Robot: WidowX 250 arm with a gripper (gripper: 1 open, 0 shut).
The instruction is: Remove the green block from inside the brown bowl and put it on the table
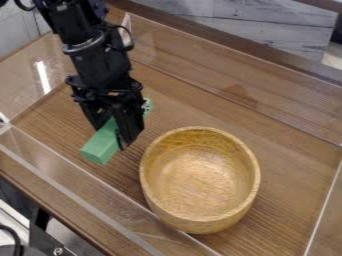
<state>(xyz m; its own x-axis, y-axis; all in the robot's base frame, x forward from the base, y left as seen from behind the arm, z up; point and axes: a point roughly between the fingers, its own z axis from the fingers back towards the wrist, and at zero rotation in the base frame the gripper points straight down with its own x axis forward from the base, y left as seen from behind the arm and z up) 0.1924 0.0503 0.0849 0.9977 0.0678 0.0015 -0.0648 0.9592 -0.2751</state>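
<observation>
The green block (99,146) hangs tilted just above the table (227,105), left of the brown bowl (201,178), which holds nothing. My gripper (118,128) points steeply down and is shut on the green block's middle; the block's lower end sits close to the tabletop, and I cannot tell whether it touches. The black arm rises from the gripper toward the upper left.
Clear acrylic walls (80,195) edge the table at the front and left, close to the block. A grey marbled surface (267,30) lies beyond the back wall.
</observation>
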